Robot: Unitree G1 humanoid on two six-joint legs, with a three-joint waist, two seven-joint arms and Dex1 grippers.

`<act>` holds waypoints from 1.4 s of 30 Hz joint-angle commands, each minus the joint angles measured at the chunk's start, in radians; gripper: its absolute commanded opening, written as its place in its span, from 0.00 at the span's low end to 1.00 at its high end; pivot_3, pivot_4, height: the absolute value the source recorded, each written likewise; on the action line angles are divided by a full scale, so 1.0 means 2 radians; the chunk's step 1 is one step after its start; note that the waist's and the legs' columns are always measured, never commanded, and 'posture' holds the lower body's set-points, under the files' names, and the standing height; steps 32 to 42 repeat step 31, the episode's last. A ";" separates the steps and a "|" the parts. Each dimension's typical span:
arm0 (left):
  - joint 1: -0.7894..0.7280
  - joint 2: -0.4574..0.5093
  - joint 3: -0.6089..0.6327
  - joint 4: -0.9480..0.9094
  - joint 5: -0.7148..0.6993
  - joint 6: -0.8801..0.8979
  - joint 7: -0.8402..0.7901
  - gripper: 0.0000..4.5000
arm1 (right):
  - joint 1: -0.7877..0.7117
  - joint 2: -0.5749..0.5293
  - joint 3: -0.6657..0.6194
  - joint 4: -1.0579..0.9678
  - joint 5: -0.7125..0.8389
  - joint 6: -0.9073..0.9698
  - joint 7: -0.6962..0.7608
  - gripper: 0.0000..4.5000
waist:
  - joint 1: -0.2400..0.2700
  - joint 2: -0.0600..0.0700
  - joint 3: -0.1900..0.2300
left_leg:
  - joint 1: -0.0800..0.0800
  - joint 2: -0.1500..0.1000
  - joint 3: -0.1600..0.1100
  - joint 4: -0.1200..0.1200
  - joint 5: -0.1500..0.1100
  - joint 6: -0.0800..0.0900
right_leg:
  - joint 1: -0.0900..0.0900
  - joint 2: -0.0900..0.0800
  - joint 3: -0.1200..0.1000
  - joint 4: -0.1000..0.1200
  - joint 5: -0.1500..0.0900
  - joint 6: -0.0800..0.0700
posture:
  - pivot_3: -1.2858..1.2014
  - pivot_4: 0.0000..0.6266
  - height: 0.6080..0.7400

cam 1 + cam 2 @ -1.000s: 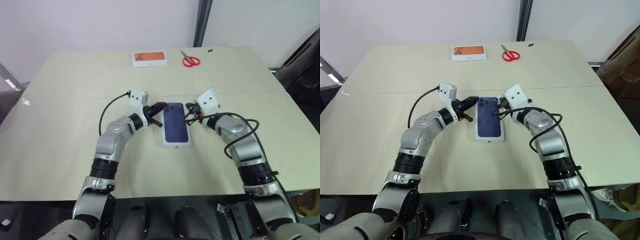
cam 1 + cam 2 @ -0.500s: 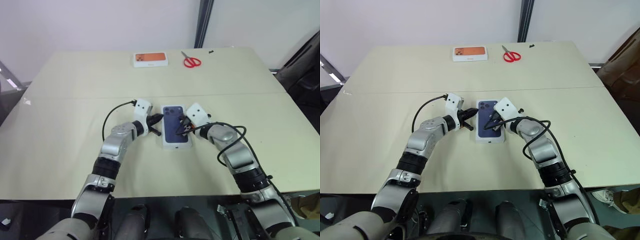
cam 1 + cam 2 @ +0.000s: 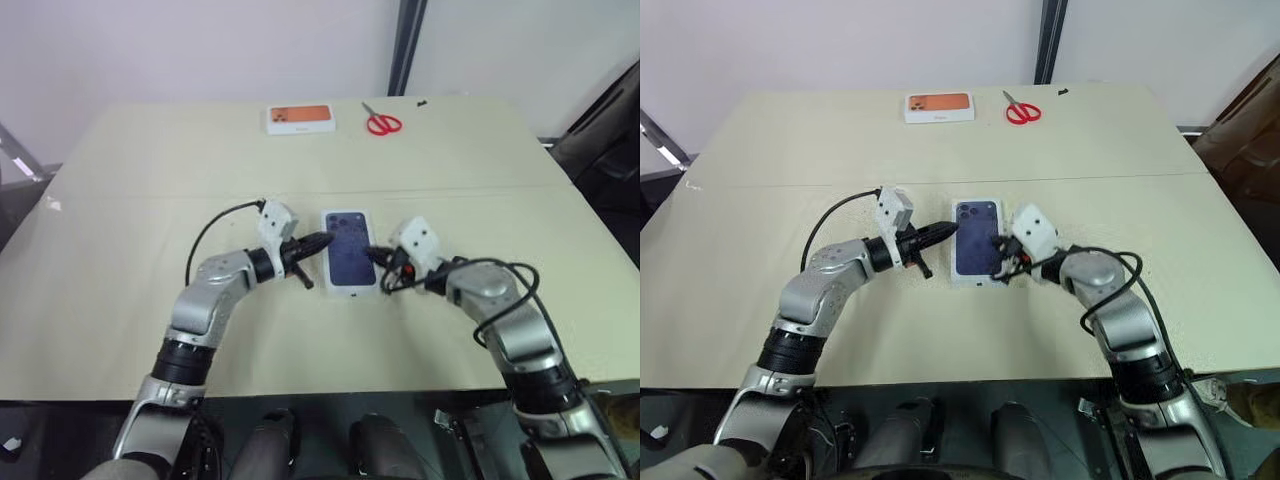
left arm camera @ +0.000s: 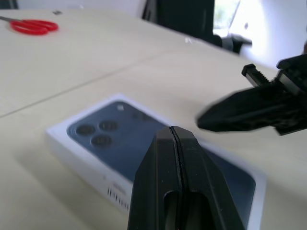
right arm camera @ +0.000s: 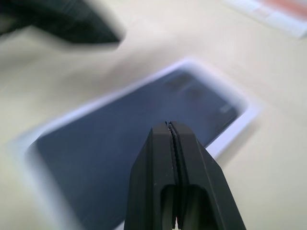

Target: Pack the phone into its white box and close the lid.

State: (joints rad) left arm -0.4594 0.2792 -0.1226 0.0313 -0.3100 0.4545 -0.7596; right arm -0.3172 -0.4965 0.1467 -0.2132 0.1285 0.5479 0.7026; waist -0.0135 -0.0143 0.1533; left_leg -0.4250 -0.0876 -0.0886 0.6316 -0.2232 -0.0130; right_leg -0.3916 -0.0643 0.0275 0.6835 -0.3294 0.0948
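The white box (image 3: 350,254) is sitting on the table (image 3: 150,200) with the lid (image 3: 977,239) on top of it. The lid is showing a dark blue phone picture. The box is closed, so what is lying inside it is hidden, and the phone itself cannot be seen.

The box is sitting right between the two grippers. The left gripper (image 3: 322,240) is pointing at one long side of the box, with its tip just beside the edge. The right gripper (image 3: 374,254) is pointing at the other long side, also just beside the edge. It is hard to tell if either tip is really touching the box.

Both grippers are pressing their two black fingers tight together, and nothing is sitting between them. The left wrist view is showing this well: the fingers (image 4: 177,187) are meeting in one thin line. The right wrist view is showing the same thing with its own fingers (image 5: 175,187).

The left wrist view is showing the three round camera rings printed on the lid, and some small grey letters on the side of the box that are too cut off to read. It is also showing the other gripper as a dark blurry shape past the box. In the right wrist view the lid is looking blurry.

Far past both grippers, near the back edge of the table, red scissors (image 3: 381,122) and a white box with an orange picture (image 3: 300,118) are lying well apart from the closed box.
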 commanded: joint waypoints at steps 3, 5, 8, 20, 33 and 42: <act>0.013 0.023 -0.044 0.037 0.043 -0.005 -0.011 0.00 | -0.005 -0.019 0.041 0.026 -0.065 -0.033 -0.027 0.01 | 0.001 -0.001 -0.001 | 0.001 0.000 0.000 0.000 0.000 0.001 | 0.001 0.000 0.000 0.000 0.000 0.000 | 0.52 0.24 0.95; 0.012 0.019 -0.036 0.028 0.027 0.008 -0.014 0.06 | -0.016 -0.002 0.021 0.023 -0.040 -0.020 -0.029 0.00 | 0.002 -0.001 -0.001 | 0.003 0.000 0.000 0.000 -0.001 0.001 | 0.004 0.000 0.000 -0.001 0.000 0.000 | 0.52 0.24 0.95; 0.006 0.011 -0.010 0.013 -0.005 0.020 -0.020 0.28 | -0.027 0.021 -0.019 0.013 0.029 0.026 -0.006 0.06 | 0.002 -0.001 -0.001 | 0.003 0.000 0.000 0.000 -0.001 0.002 | 0.004 0.000 0.000 -0.001 0.000 0.000 | 0.52 0.24 0.95; 0.031 0.176 0.099 0.050 -0.038 -0.005 -0.109 1.00 | -0.007 -0.044 -0.084 -0.004 0.058 -0.034 0.035 0.99 | 0.000 0.000 -0.001 | 0.000 0.000 0.000 0.000 -0.001 0.001 | 0.000 0.000 0.000 0.000 0.000 0.000 | 0.52 0.24 0.95; 0.147 0.214 0.189 -0.015 -0.073 -0.029 -0.113 1.00 | 0.088 -0.123 -0.171 -0.036 0.116 -0.030 0.081 0.99 | 0.001 0.000 0.000 | 0.000 0.000 0.000 -0.001 -0.002 0.002 | 0.000 -0.001 0.000 -0.001 0.000 0.000 | 0.52 0.24 0.95; 0.147 0.214 0.189 -0.015 -0.073 -0.029 -0.113 1.00 | 0.088 -0.123 -0.171 -0.036 0.116 -0.030 0.081 0.99 | 0.001 0.000 0.000 | 0.000 0.000 0.000 -0.001 -0.002 0.002 | 0.000 -0.001 0.000 -0.001 0.000 0.000 | 0.52 0.24 0.95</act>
